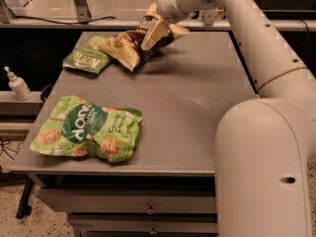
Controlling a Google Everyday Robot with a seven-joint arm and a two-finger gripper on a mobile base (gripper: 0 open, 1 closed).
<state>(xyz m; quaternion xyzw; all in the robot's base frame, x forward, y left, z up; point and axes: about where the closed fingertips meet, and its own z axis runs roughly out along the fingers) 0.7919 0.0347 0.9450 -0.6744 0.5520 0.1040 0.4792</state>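
Note:
At the table's far edge my gripper [154, 27] is open at the right end of a brown and tan chip bag [127, 48]. That end is raised while the bag's left end sags to the grey table [197, 107]. One cream finger [152, 34] lies across the front of the bag. Just to the left, a small dark green chip bag [85, 59] lies flat, partly under the brown bag's edge. A large light green snack bag [89, 130] lies flat near the front left corner, well away from the gripper.
My white arm [269, 152] runs down the table's right side and fills the lower right. A white pump bottle [17, 83] stands on a ledge left of the table. Drawers [148, 209] sit under the tabletop. A rail runs behind the far edge.

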